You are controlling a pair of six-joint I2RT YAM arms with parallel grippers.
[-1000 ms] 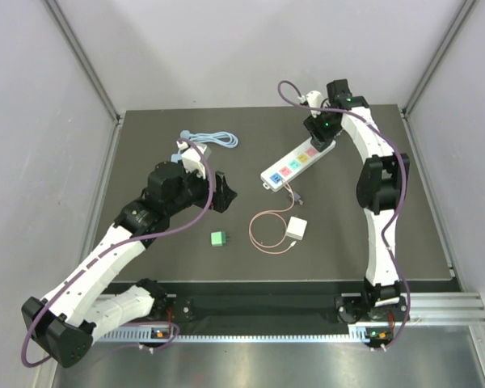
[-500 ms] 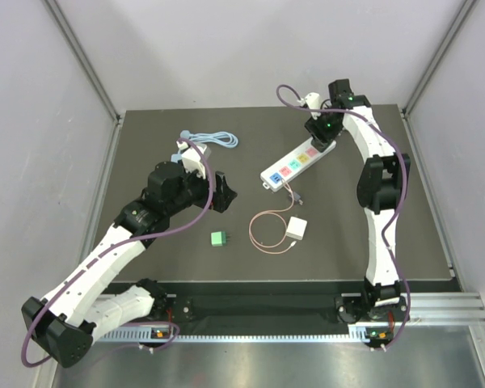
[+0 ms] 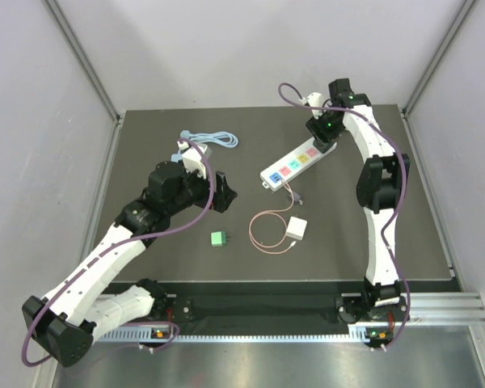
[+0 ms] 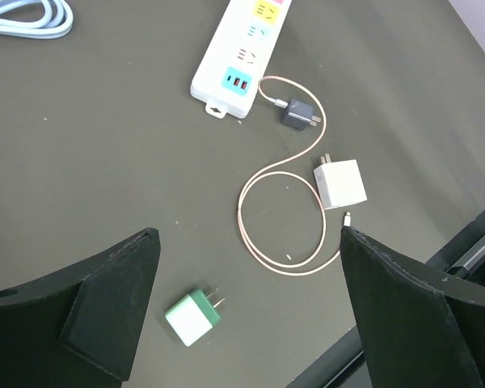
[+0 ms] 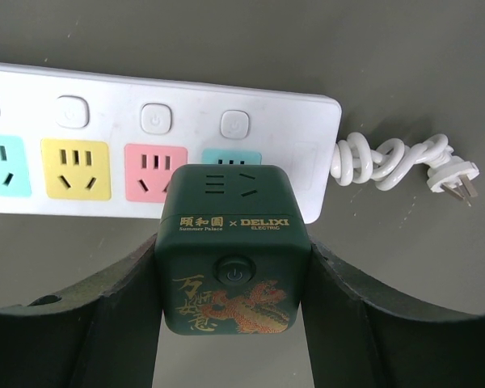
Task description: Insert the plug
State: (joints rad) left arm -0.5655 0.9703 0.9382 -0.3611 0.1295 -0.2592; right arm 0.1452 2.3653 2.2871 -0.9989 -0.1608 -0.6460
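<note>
A white power strip (image 3: 299, 163) with coloured sockets lies slanted at the table's middle back; it also shows in the right wrist view (image 5: 153, 149) and the left wrist view (image 4: 244, 48). My right gripper (image 5: 234, 283) is shut on a dark green cube plug (image 5: 234, 250) with a gold dragon print, held over the strip's teal end socket (image 5: 230, 158). In the top view the right gripper (image 3: 322, 129) is at the strip's far end. My left gripper (image 4: 250, 307) is open and empty above the table, over a small green plug (image 4: 192, 316).
A white charger (image 4: 340, 183) with a pink looped cable (image 4: 279, 218) and a small dark adapter (image 4: 297, 113) lie near the strip. A light blue cable (image 3: 210, 141) is coiled at the back left. The strip's white cord (image 5: 392, 160) curls to the right.
</note>
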